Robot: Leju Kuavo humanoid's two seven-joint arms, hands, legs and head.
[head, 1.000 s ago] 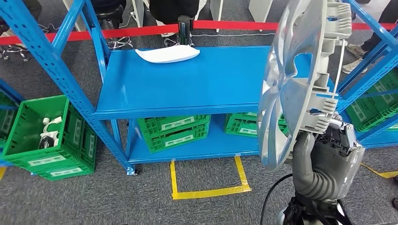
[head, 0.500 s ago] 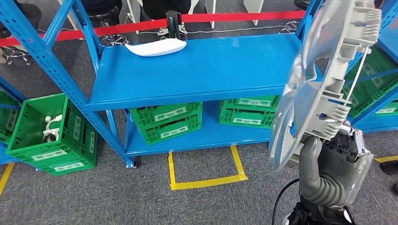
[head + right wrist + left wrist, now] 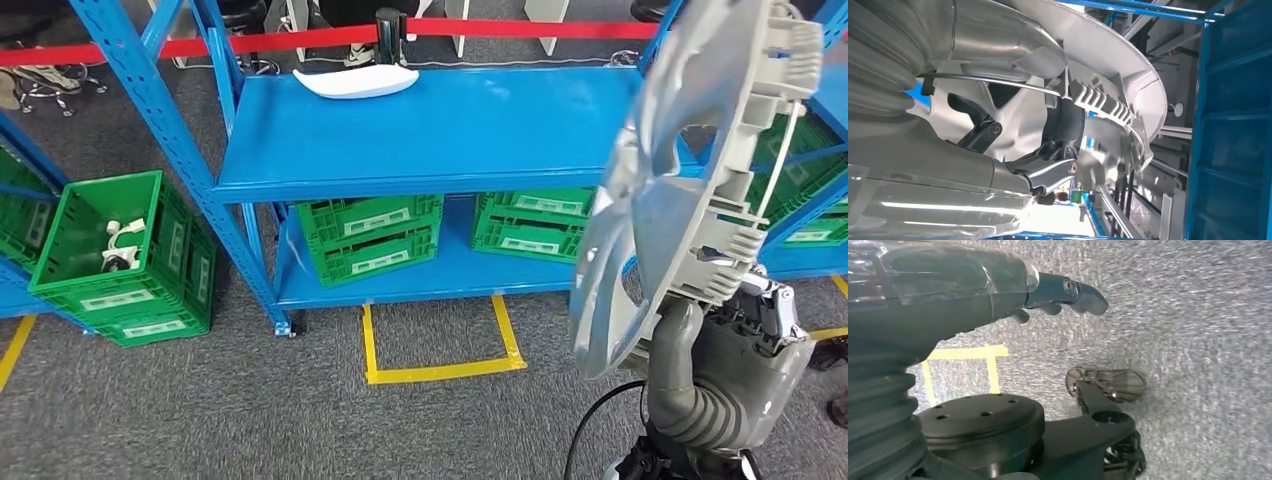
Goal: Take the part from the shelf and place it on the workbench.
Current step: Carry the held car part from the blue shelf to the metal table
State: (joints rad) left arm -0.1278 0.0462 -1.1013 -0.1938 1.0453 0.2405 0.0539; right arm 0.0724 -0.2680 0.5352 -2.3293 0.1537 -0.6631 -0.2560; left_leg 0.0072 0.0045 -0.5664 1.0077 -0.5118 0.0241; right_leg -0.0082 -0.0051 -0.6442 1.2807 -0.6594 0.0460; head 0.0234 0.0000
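1. Head view: right hand [image 3: 735,335] at 4 o'clock, clamped on one silver wheel cover [image 3: 690,170] held upright, hiding the blue shelf's [image 3: 430,130] right end. One white part [image 3: 357,81] at 12 o'clock. At least seven green crates [image 3: 372,238] counted; labels illegible.
2. Left wrist view: left hand [image 3: 1053,295] above grey carpet, fingers seemingly loose, holding nothing.
3. Right wrist view: fingers [image 3: 1048,172] grip the cover's ribbed back.

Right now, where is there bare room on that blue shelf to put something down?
The upper blue shelf is bare, except a white part at its back edge. The lower shelf is crowded with green crates. The right hand holds the silver wheel cover.
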